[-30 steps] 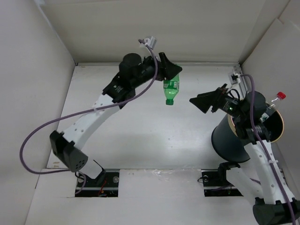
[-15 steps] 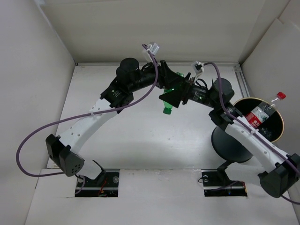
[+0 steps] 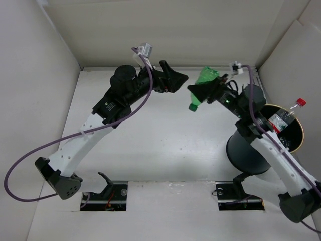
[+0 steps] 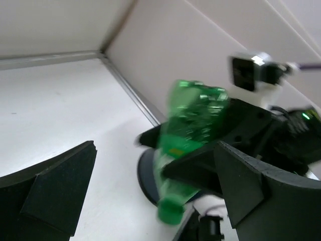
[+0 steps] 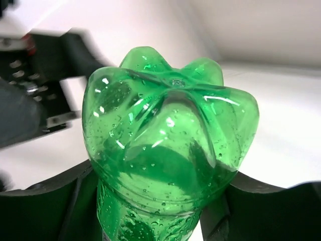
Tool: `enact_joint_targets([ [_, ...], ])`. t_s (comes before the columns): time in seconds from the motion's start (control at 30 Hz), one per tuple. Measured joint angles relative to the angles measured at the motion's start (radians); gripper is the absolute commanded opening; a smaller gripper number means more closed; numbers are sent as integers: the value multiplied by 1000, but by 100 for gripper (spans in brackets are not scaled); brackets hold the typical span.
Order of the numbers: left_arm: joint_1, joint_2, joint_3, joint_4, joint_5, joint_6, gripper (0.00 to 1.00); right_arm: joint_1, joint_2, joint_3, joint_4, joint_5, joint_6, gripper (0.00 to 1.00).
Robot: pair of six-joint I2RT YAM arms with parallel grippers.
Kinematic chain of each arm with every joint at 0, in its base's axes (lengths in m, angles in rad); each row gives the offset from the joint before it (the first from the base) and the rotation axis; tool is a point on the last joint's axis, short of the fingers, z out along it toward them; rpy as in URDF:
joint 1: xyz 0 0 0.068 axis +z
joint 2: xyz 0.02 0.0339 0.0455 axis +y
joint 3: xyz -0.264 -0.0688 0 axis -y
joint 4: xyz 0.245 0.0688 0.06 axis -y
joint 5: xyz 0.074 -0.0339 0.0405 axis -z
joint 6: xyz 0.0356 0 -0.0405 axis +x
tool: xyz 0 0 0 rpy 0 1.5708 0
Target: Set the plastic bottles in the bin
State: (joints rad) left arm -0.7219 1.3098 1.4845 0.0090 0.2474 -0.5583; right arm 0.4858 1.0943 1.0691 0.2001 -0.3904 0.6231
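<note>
The green bottle [image 3: 208, 76] looks light, thin-walled and slippery; the right hand [image 3: 201, 90] pinches its middle, a sensible place, and the left hand [image 3: 178, 80] is spread.

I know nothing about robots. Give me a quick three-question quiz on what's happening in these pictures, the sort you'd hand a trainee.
1. True or false: the left gripper is holding the green bottle.
2. Multiple choice: where is the red-capped bottle?
A) lying on the table
B) sticking up out of the bin
C) between the left gripper's fingers
3. Short answer: what is the right gripper clamped on?

Key:
1. False. Its jaws stand wide open with nothing between them.
2. B.
3. The green bottle, held in the air with its cap pointing down.
</note>
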Motion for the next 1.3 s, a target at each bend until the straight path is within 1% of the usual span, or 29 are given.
enact_joint_targets([
  [0.1,-1,-16,42,-77,-135,3,100,-77,-124,2,-150,131,-63,0],
  [0.2,4,-41,47,-126,-221,17,100,-149,-245,26,-312,327,-102,0],
  [0.33,4,-106,-27,-147,-264,34,100,-197,-318,86,-522,653,-106,1],
  [0.4,4,-145,-87,-151,-275,39,100,-225,-336,92,-616,827,-90,1],
  [0.47,4,-164,-122,-158,-280,44,100,-263,-336,90,-711,967,-72,0],
  [0.53,4,-167,-137,-171,-283,50,100,-303,-335,81,-779,1055,-53,0],
  [0.63,4,-169,-147,-193,-285,59,100,-339,-329,77,-859,1145,-23,0],
  [0.83,4,-208,-202,-215,-288,69,100,-362,-343,77,-960,1305,63,2],
  [0.87,4,-214,-209,-220,-289,71,100,-362,-345,77,-972,1324,74,4],
  [0.9,4,-220,-214,-225,-290,71,100,-362,-348,78,-985,1340,84,25],
  [0.93,4,-223,-217,-229,-291,72,100,-362,-349,80,-995,1353,91,51],
  [0.97,4,-226,-219,-232,-292,72,100,-362,-349,82,-1002,1363,95,84],
  [1.0,4,-227,-222,-235,-293,72,100,-362,-349,83,-1006,1371,104,100],
  [1.13,4,-227,-224,-254,-319,72,100,-362,-348,90,-1036,1395,126,100],
  [1.3,4,-224,-224,-308,-397,71,100,-362,-348,130,-1070,1410,141,100],
])
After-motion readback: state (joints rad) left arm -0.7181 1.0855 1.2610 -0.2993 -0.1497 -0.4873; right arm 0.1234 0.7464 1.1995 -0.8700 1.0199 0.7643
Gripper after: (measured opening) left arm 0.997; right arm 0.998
